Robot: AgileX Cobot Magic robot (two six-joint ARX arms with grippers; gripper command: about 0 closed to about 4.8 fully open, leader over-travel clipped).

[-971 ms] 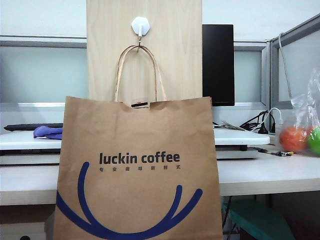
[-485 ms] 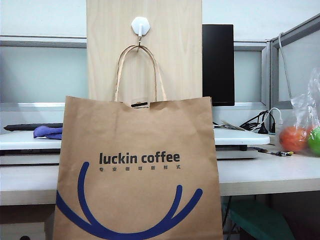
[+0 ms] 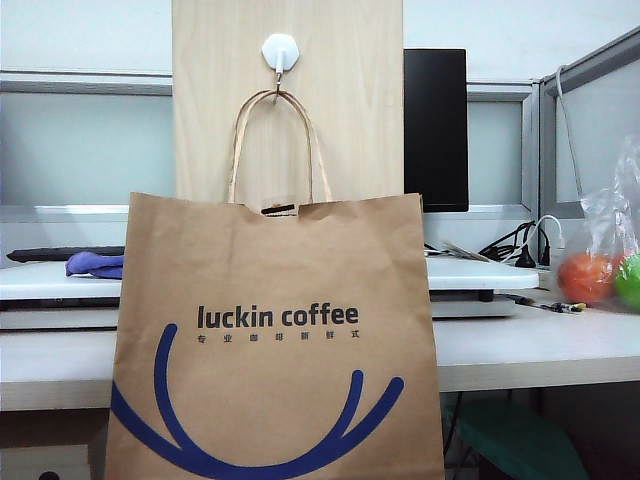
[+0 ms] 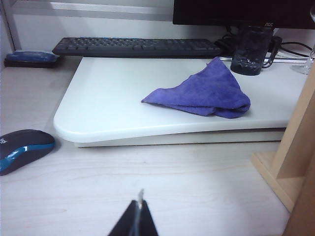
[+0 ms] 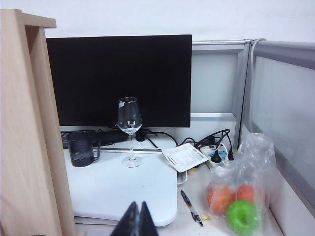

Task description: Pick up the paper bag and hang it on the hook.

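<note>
We see paper bag [image 3: 275,340] hanging on hook [image 3: 281,52]; left gripper [image 4: 139,216], right gripper [image 5: 138,219] clenched, empty, apart. Handle seemingly seated; might slip off.

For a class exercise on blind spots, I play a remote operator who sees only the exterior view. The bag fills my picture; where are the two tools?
Observer: The left tool is shut, above bare desk in front of a white board holding a purple cloth.
Operator: And the right one?
Observer: The right tool is shut and empty, beside the wooden board, facing a monitor.
Operator: Anything fragile there?
Observer: A wine glass stands upright before that monitor.
Operator: Is the bag done?
Observer: The paper bag hangs by its handle from the hook.
</note>
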